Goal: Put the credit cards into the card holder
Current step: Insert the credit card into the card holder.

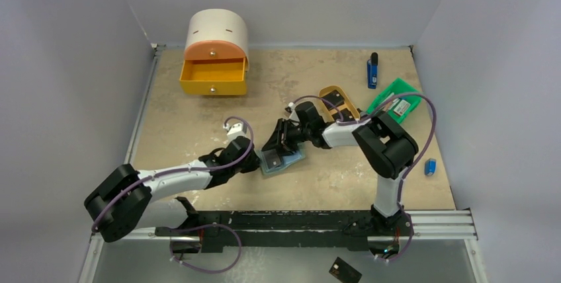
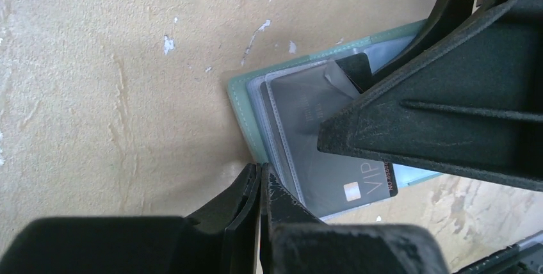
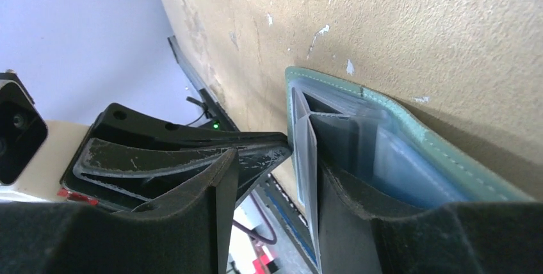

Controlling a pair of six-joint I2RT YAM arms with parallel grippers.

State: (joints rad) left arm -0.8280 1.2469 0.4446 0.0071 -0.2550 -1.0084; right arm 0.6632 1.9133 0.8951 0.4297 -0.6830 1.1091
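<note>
The grey-green card holder (image 1: 283, 161) lies open on the table's middle. In the left wrist view its green edge (image 2: 243, 107) frames clear sleeves, and a black credit card (image 2: 333, 178) marked VIP sits in one sleeve. My left gripper (image 2: 261, 184) is shut, with its tips at the holder's left edge. My right gripper (image 3: 275, 171) is open above the holder (image 3: 397, 120). One of its fingers (image 3: 358, 223) is inside the holder against a raised clear sleeve. Another black card (image 1: 335, 100) lies in the tan tray.
A tan oval tray (image 1: 348, 95) and a green bin (image 1: 395, 101) stand at the right, with a blue stapler (image 1: 372, 71) behind them. An orange drawer box (image 1: 215, 55) stands open at the back left. A small blue item (image 1: 431, 166) lies at the right. A black card (image 1: 345, 270) lies below the rail.
</note>
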